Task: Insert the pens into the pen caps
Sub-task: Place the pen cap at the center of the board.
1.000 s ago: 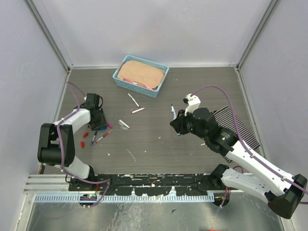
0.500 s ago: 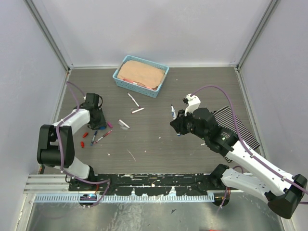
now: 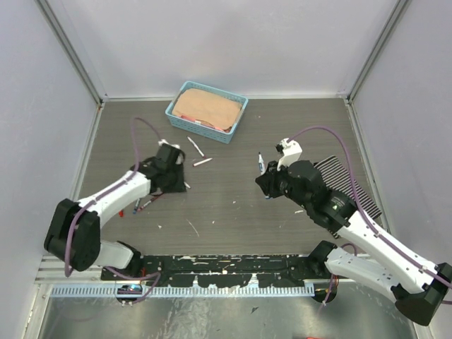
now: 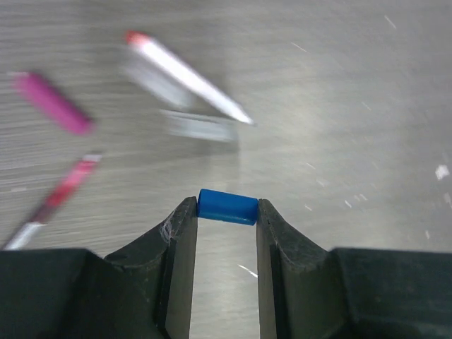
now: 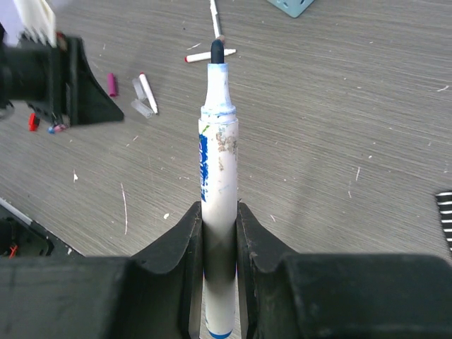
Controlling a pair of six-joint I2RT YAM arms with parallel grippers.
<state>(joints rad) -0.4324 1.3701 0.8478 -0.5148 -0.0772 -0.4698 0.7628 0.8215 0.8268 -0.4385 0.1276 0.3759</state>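
Note:
My left gripper (image 4: 227, 213) is shut on a short blue pen cap (image 4: 227, 207), pinched end to end between the fingertips just above the table. In the top view the left gripper (image 3: 178, 182) hangs left of centre. My right gripper (image 5: 219, 220) is shut on a white-barrelled pen (image 5: 219, 155) with a dark blue tip that points away from the wrist; this pen (image 3: 261, 163) is held above the table's middle right. Below the left gripper lie a red-tipped pen (image 4: 187, 76), a magenta cap (image 4: 54, 113) and a maroon pen (image 4: 55, 203). Two more pens (image 3: 195, 146) (image 3: 203, 162) lie near the basket.
A light blue basket (image 3: 171, 113) with a tan pad inside stands at the back centre. A black-and-white striped mat (image 3: 349, 185) lies on the right under the right arm. A red cap (image 5: 32, 121) and small bits lie at the left. Walls close three sides.
The left arm has swung right, away from the caps at the left, with its jaws closing on the blue cap. The right arm with its pen has shifted slightly right.

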